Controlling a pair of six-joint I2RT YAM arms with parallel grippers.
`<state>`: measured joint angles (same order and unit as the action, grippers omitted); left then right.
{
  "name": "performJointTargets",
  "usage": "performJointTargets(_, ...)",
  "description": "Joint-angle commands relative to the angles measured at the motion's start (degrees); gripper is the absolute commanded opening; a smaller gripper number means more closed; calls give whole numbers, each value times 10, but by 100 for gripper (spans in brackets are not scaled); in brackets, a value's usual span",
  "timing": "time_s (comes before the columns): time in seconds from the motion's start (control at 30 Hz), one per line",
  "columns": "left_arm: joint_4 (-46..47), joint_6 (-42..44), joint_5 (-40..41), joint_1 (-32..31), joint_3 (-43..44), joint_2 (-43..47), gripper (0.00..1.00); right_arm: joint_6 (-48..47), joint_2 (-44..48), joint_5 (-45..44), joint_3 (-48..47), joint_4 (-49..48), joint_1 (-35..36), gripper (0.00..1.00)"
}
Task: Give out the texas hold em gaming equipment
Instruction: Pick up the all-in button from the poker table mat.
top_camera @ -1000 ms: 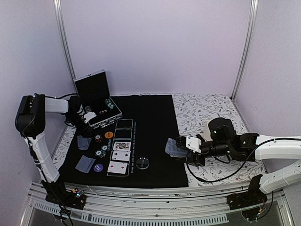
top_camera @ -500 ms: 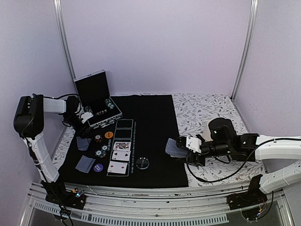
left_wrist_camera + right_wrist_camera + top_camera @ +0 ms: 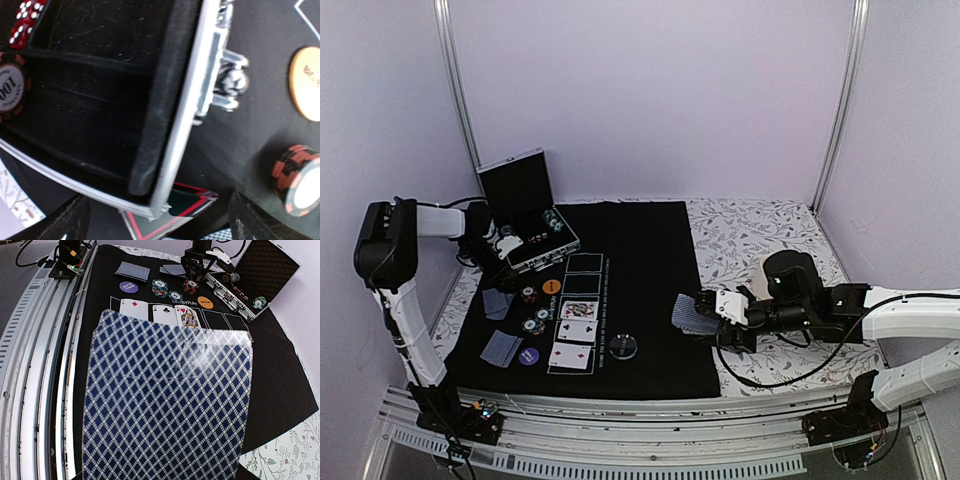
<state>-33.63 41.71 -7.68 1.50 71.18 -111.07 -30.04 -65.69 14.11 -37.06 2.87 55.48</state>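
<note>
Lot: texas hold em gaming equipment, partly set out on black mat (image 3: pixel 650 250). In hand: fan of playing cards (image 3: pixel 170 405), lattice backs toward the wrist camera, pinched in right gripper (image 3: pixel 708 306) at about half closure, hanging over the mat's right edge, well apart from the dealt cards. Laid out: three face-up cards (image 3: pixel 575 332) in a column of printed boxes at front left; near face-down cards (image 3: pixel 502 347) and far face-down cards (image 3: pixel 498 302) to their left; striped poker chips (image 3: pixel 535 322), orange disc (image 3: pixel 551 286), purple-blue disc (image 3: pixel 528 355) and clear disc (image 3: pixel 625 347) around them. At back left: open case (image 3: pixel 520 190), holding a chip marked 100 (image 3: pixel 11 87) and red dice (image 3: pixel 24 20). Red triangle marker (image 3: pixel 175 205) apparently tucked partly beneath the case's front corner. Left gripper (image 3: pixel 500 246): fingers (image 3: pixel 60 222) spread wide, nothing between, hovering at the case's front rim above that corner. Step judged: a pick beside the case, marker or stack of red-striped chips (image 3: pixel 297 180); cannot tell which. Handling: descend straight, clear of latch (image 3: pixel 227 85) and rim; close only with both fingers flanking the target; draw the marker out sideways before lifting. For the fan: lower flat over the vacant printed boxes (image 3: pixel 584 272), release low to prevent sliding or flipping.
</note>
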Motion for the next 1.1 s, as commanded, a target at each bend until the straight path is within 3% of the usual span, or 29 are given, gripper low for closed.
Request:
performJointTargets(0.0, -19, -6, -37, -6, 0, -9, 98, -5, 12, 7, 8, -19, -1, 56)
performJointTargets(0.17, -8, -20, -7, -15, -4, -10, 97, -5, 14, 7, 9, -18, -1, 56)
performJointTargets(0.3, 6, -28, 24, -15, -18, -11, 84, -5, 19, 5, 12, -18, -2, 56)
performJointTargets(0.5, 17, -18, 67, -14, -43, -7, 80, -5, 23, 4, 13, -20, -1, 56)
performJointTargets(0.67, 33, -16, 96, -14, -50, -2, 65, -4, 26, 5, 14, -20, -2, 56)
performJointTargets(0.87, 31, -9, 102, -1, -64, 16, 75, -5, 32, 6, 16, -22, -1, 56)
performJointTargets(1.07, 27, -12, 93, 2, -66, 23, 76, -4, 32, 6, 16, -21, -1, 56)
